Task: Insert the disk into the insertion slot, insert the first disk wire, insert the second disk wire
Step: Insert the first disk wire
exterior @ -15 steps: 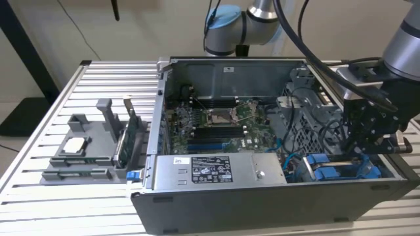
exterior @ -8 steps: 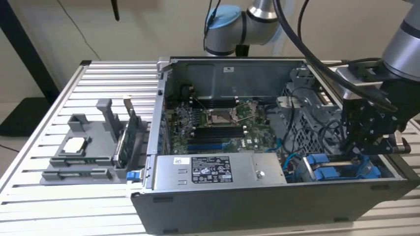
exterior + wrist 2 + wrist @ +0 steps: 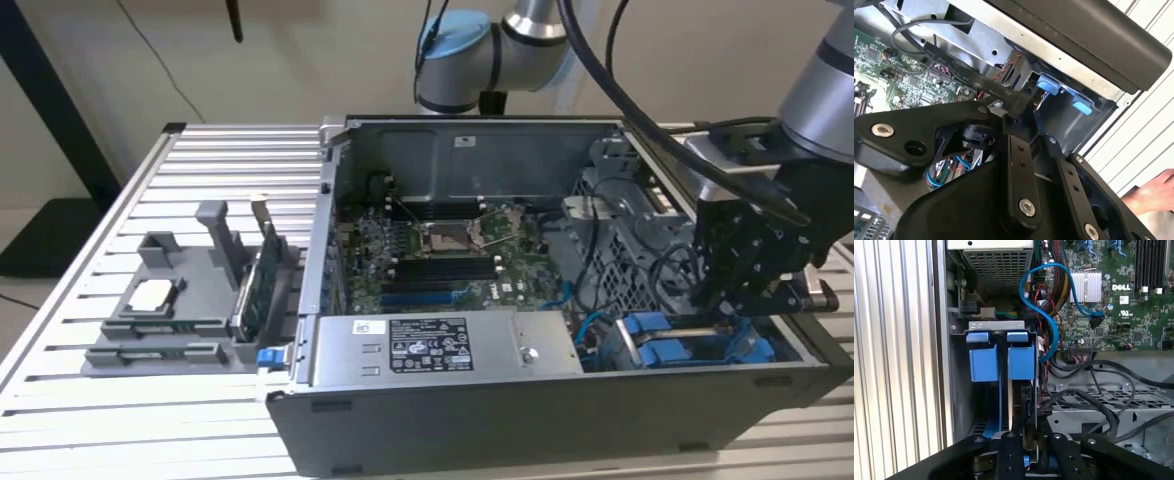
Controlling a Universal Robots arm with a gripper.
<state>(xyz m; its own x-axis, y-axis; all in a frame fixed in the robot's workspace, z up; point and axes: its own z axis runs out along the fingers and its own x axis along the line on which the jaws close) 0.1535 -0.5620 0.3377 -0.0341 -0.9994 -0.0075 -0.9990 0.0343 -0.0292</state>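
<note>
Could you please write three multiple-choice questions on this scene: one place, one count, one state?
1. Where is the black gripper? A) inside the grey metal computer case, at the exterior view's right B) outside the case C) inside it, at that view's left
2. How many blue plastic drive carriers stand abreast in the first wrist view? A) one B) two C) four
3. The case is: A) shut B) open-sided C) wrapped
Answers: 1 A, it reaches down by the case's right end; 2 B, two carriers sit side by side; 3 B, the green motherboard shows.
</note>
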